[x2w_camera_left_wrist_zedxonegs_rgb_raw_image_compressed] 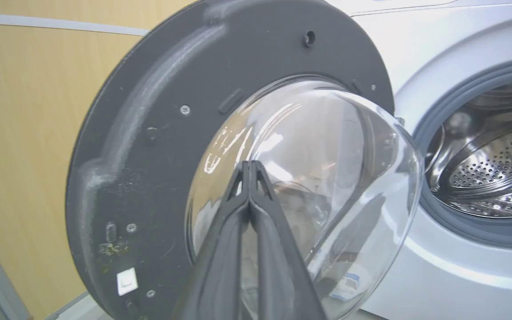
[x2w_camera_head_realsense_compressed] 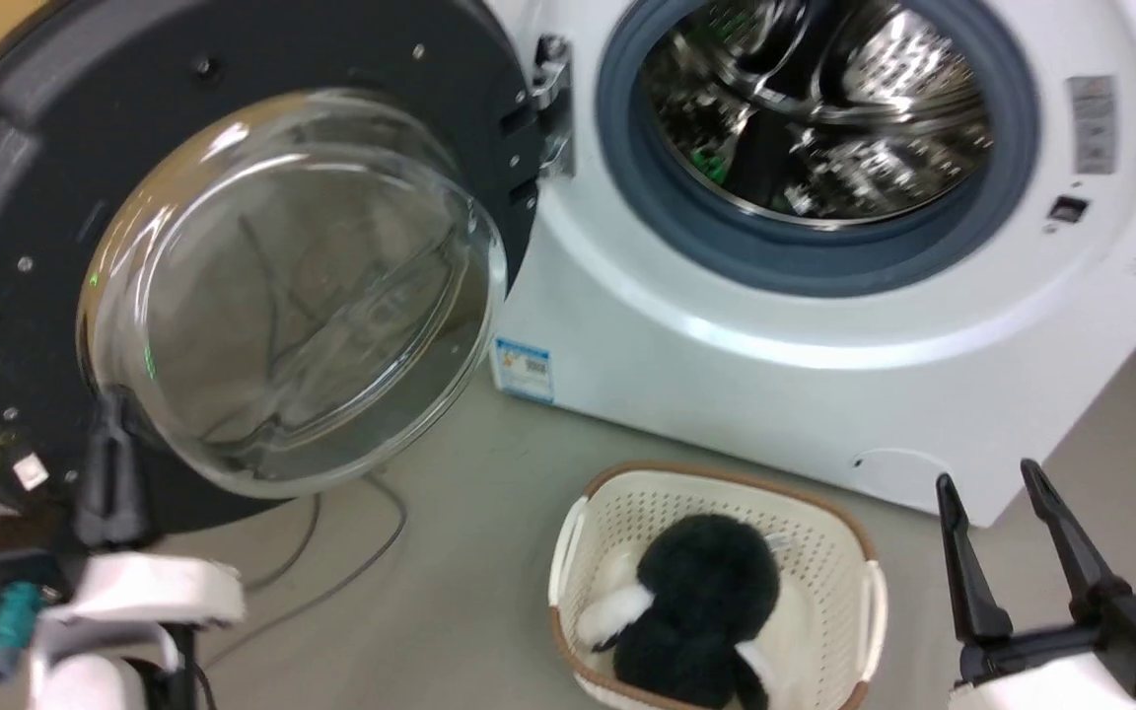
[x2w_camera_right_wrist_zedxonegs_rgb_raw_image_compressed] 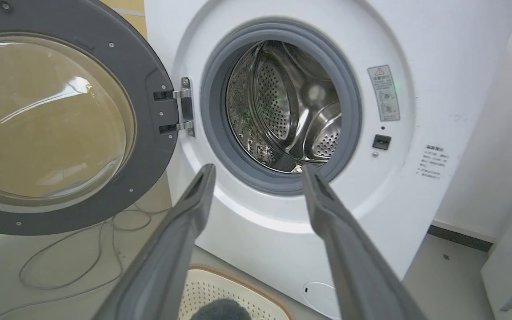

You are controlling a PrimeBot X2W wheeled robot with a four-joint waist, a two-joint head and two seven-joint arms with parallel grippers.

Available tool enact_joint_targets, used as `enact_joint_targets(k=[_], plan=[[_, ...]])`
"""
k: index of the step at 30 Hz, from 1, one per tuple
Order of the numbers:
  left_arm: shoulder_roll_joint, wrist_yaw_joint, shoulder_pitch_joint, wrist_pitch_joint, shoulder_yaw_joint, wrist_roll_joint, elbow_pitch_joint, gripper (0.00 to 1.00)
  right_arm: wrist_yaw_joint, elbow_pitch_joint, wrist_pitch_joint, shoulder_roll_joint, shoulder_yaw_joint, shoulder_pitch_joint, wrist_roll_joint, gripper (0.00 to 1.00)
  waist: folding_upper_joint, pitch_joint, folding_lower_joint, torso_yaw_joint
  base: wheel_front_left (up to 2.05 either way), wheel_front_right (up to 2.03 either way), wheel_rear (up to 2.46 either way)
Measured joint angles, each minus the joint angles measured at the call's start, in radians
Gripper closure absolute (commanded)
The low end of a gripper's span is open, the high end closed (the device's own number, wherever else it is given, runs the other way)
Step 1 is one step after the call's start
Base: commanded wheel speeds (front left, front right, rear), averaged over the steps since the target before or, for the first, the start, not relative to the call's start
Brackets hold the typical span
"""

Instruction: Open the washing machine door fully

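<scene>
A white boxy front-loading washing machine point(x2w_camera_head_realsense_compressed: 824, 394) stands with its steel drum exposed, its large round black door with a clear domed glass bowl point(x2w_camera_head_realsense_compressed: 282, 286) swung wide to the left. A cream perforated plastic basket point(x2w_camera_head_realsense_compressed: 627, 513) holding a black-and-white plush toy point(x2w_camera_head_realsense_compressed: 706, 602) sits on the floor before it. The left gripper point(x2w_camera_left_wrist_zedxonegs_rgb_raw_image_compressed: 249, 166), fingers pressed together, points at the glass bowl; the right gripper point(x2w_camera_head_realsense_compressed: 987, 478) hangs spread, empty.

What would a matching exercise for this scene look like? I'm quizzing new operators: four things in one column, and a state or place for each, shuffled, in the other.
1 washing machine door
2 left gripper
3 right gripper
4 basket

A open, holding nothing
B swung open, left of the drum
C shut
D on the floor

Pairs: 1-B, 2-C, 3-A, 4-D
</scene>
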Motion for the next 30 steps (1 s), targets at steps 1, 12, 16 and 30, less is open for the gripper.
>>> enact_joint_targets(k=[1,12,16,30], plan=[[-0.003,0.000,0.017,0.000,-0.017,0.000,-0.011,1.00,0.000,-0.004,0.000,0.001,-0.004,0.008,-0.001,0.00,0.0000,-0.010,0.0000,-0.007,0.00,0.00,0.00],[-0.013,0.019,0.135,0.000,-0.167,-0.048,-0.046,0.00,0.000,-0.030,0.000,0.003,-0.021,0.053,0.012,0.00,0.0000,-0.069,-0.0001,-0.108,0.00,0.00,0.00],[-0.014,0.028,0.168,0.000,-0.216,-0.046,-0.053,0.00,0.000,-0.031,0.000,0.004,-0.014,0.061,0.013,0.00,0.0000,-0.080,-0.0001,-0.151,0.00,0.00,0.00],[-0.014,0.054,0.249,0.000,-0.262,-0.065,-0.070,0.00,0.000,-0.030,0.000,0.004,0.021,0.079,0.019,0.00,0.0000,-0.102,0.0000,-0.299,0.00,0.00,0.00]])
